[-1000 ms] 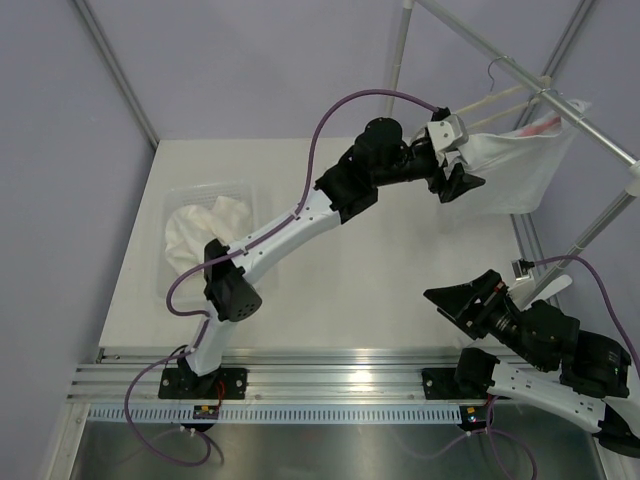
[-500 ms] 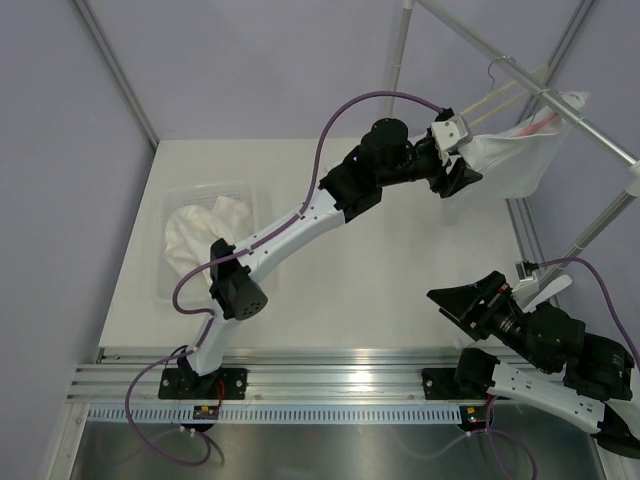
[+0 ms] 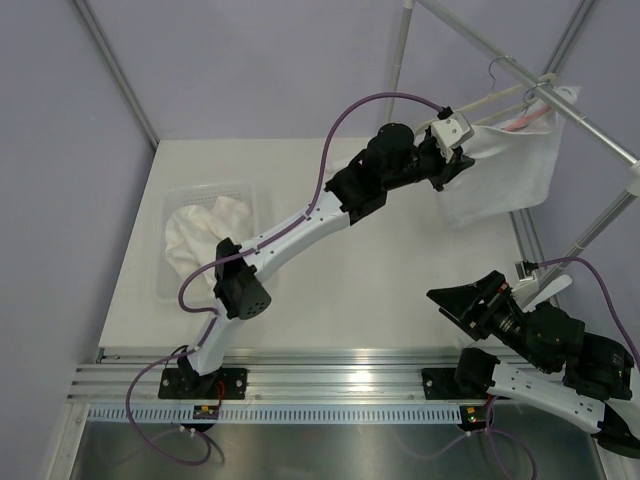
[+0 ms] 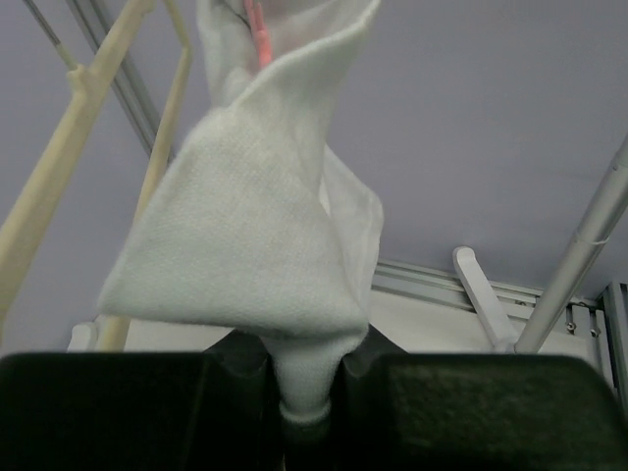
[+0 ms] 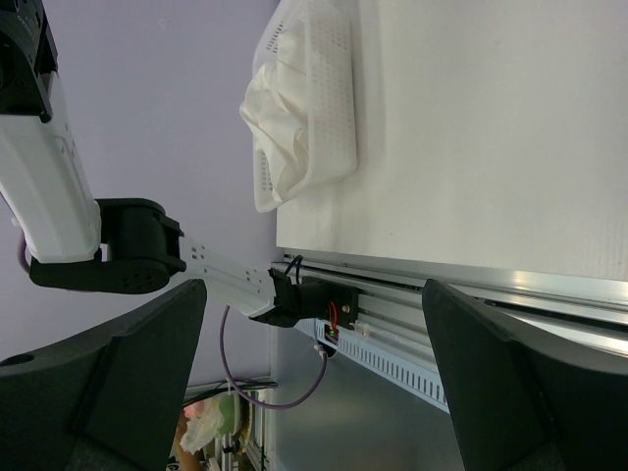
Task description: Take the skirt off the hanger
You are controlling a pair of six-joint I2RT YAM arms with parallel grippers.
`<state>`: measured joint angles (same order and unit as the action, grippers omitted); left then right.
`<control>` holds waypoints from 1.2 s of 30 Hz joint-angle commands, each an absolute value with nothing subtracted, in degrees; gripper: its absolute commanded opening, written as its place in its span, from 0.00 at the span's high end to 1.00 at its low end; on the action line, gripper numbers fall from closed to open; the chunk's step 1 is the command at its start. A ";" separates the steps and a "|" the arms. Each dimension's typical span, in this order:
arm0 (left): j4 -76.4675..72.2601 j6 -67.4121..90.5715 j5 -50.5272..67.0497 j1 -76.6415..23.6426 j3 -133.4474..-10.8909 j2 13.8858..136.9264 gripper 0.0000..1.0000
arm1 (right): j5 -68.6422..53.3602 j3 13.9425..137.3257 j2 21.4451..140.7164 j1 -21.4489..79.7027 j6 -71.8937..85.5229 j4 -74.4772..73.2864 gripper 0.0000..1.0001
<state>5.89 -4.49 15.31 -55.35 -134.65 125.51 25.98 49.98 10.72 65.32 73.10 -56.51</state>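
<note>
A white skirt (image 3: 505, 170) hangs from a cream hanger (image 3: 497, 98) hooked on the metal rail at the back right. My left gripper (image 3: 452, 158) reaches up to the skirt's left edge and is shut on a fold of it. In the left wrist view the pinched cloth runs down between the black fingers at my left gripper (image 4: 304, 397), and the skirt (image 4: 255, 226) spreads above it, with the hanger (image 4: 59, 177) at the left. A pink strip (image 4: 257, 29) shows at the skirt's top. My right gripper (image 3: 458, 300) is held up at the near right, open and holding nothing.
A clear plastic basket (image 3: 178, 195) holding white cloth stands on the table's left side and also shows as the basket (image 5: 334, 98) in the right wrist view. Metal frame posts (image 3: 400, 60) and a slanted rail (image 3: 600, 140) surround the hanger. An aluminium rail (image 3: 330, 365) runs along the near edge.
My left gripper came down a little and closed on the skirt's left edge. The skirt's lower part now hangs down more. The right arm barely moved.
</note>
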 commanded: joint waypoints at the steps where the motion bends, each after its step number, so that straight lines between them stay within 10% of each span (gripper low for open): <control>1: 0.26 -2.38 10.90 -55.55 -137.02 121.38 1.00 | 27.95 51.06 11.07 65.57 73.30 -56.69 0.01; 22: -1.23 -0.70 10.37 -58.27 -137.56 116.02 1.00 | 28.39 51.50 10.46 65.57 73.56 -57.92 0.01; 36: -5.89 0.43 8.97 -61.79 -100.04 90.02 1.00 | 28.04 45.18 2.54 65.65 72.78 -51.25 0.00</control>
<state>3.22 -0.19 10.46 -61.23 -103.61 97.86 26.41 46.19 2.46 65.32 73.34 -55.16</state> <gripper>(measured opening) 0.146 0.993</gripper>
